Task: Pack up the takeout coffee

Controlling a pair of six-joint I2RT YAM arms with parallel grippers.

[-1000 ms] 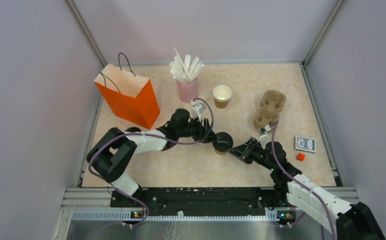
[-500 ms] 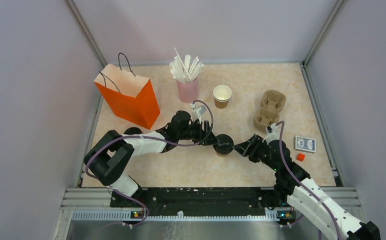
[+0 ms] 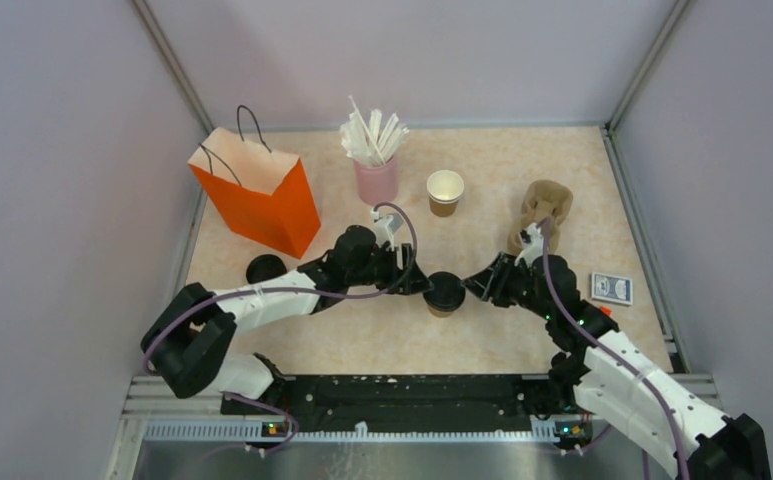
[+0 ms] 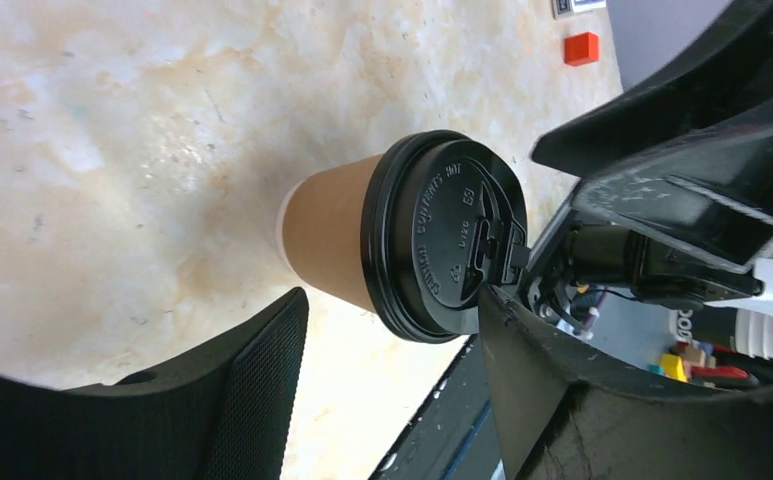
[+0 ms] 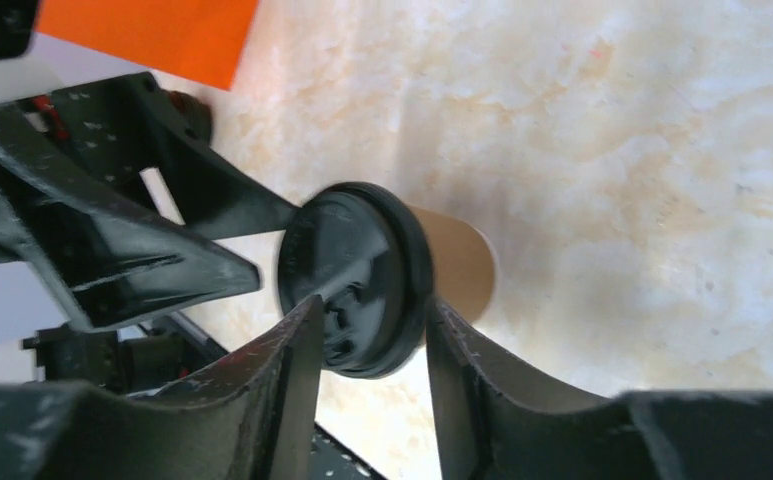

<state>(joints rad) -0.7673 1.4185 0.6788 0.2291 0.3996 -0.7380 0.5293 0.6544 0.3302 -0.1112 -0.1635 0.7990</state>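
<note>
A brown paper cup with a black lid (image 3: 444, 293) stands at mid-table; it also shows in the left wrist view (image 4: 412, 250) and the right wrist view (image 5: 362, 275). My left gripper (image 3: 417, 283) (image 4: 392, 300) is open just left of the cup, with one fingertip close to the lid's rim. My right gripper (image 3: 470, 287) (image 5: 372, 303) is open at the cup's right side, and its fingertips straddle the lid's edge. A second brown cup (image 3: 445, 190) stands open, without a lid, at the back. A loose black lid (image 3: 265, 268) lies behind my left arm.
An orange paper bag (image 3: 262, 195) stands at the back left. A pink cup of white straws (image 3: 375, 165) stands beside it. The tan pulp carrier (image 3: 545, 205) is at the back right, partly behind my right arm. A card deck (image 3: 612, 288) lies at the right.
My left gripper has opened a little wider just left of the lidded cup. My right gripper has pulled back, then swung up to the cup's right side.
</note>
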